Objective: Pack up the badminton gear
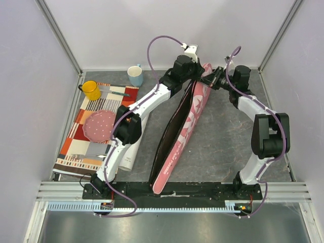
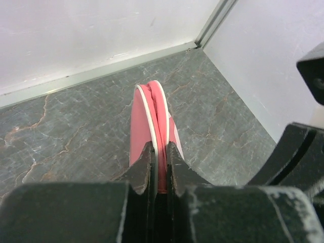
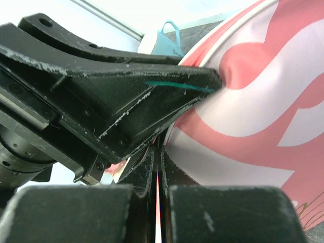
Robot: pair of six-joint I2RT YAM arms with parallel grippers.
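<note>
Pinching racket bag (image 1: pixel 188 124), left gripper (image 2: pixel 159 154) faces right gripper (image 3: pixel 157 169).

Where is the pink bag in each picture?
Top external: the pink racket bag runs slantwise up the middle, between the two arms.
Left wrist: its white-edged rim stands in the centre, pinched by the left end effector.
Right wrist: it fills the right side.
Shared landmark: the left end effector, at the bag's far end in the top view, big and black on the left in the right wrist view.
</note>
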